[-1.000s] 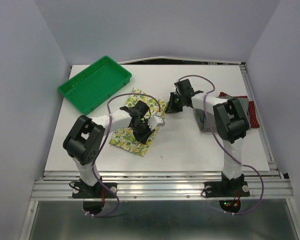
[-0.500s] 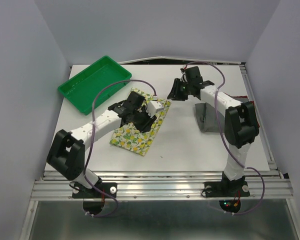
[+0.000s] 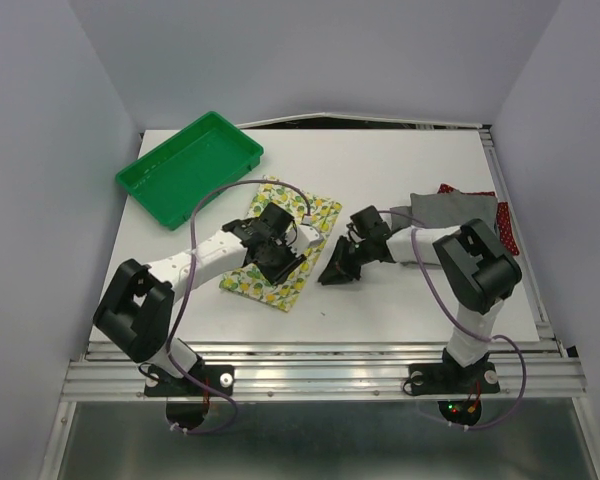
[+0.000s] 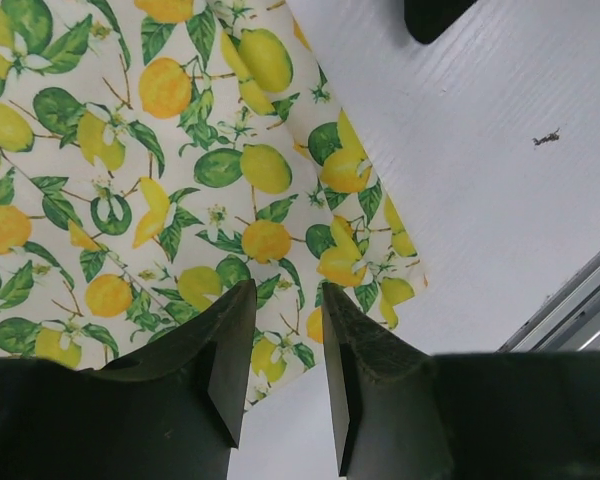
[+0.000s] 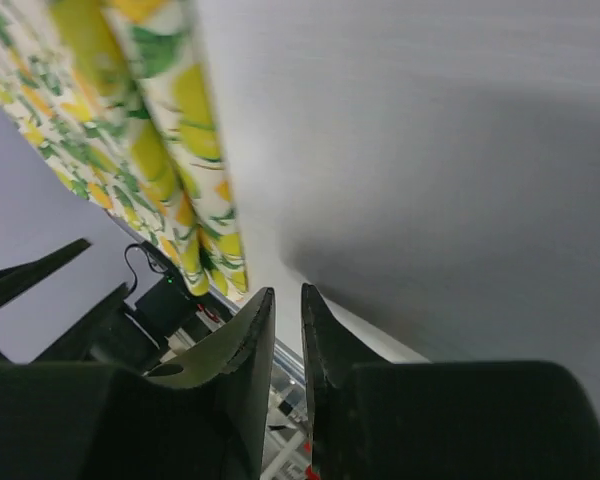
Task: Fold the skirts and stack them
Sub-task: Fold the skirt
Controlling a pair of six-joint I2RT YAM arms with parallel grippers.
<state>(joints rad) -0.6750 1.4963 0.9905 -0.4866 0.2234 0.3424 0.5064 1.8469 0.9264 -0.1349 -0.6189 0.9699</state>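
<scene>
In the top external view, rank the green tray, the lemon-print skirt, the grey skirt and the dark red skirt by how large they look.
1. green tray, largest
2. lemon-print skirt, partly hidden by the left arm
3. grey skirt, partly hidden by the right arm
4. dark red skirt, only slivers visible

Hidden parts make the skirt ranks unsure.

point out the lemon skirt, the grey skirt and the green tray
lemon skirt (image 3: 313,212), top view, far right corner
grey skirt (image 3: 448,208), top view, flat middle
green tray (image 3: 148,198), top view, near rim

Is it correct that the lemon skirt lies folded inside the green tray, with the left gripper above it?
Not quite. The top external view shows the lemon skirt on the white table, beside the green tray, not inside. The left gripper is above it.
</scene>
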